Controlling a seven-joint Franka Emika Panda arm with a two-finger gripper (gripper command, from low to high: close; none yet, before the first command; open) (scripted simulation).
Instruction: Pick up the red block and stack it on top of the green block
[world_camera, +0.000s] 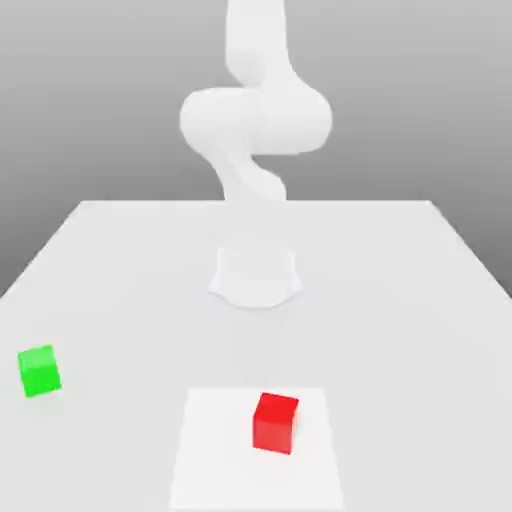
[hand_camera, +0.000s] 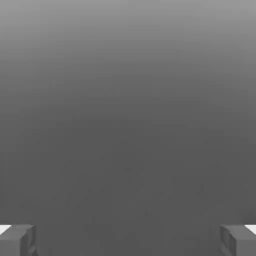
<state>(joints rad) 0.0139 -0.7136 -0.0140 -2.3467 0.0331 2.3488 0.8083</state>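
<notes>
The red block (world_camera: 275, 422) sits on a paler square patch (world_camera: 215, 450) near the table's front edge, a little toward the exterior view's right. On the exterior view's left, the green block (world_camera: 39, 370) rests on the table, well apart from the red one. Behind both blocks the white arm (world_camera: 255, 120) rises from its base (world_camera: 256, 276) at the table's middle. In the hand view my gripper (hand_camera: 128, 240) is open, its two grey fingertips (hand_camera: 17, 240) far apart, with nothing between them and plain grey background beyond.
The white table (world_camera: 400, 300) spreads wide around the arm's base, with its side edges slanting outward toward the front.
</notes>
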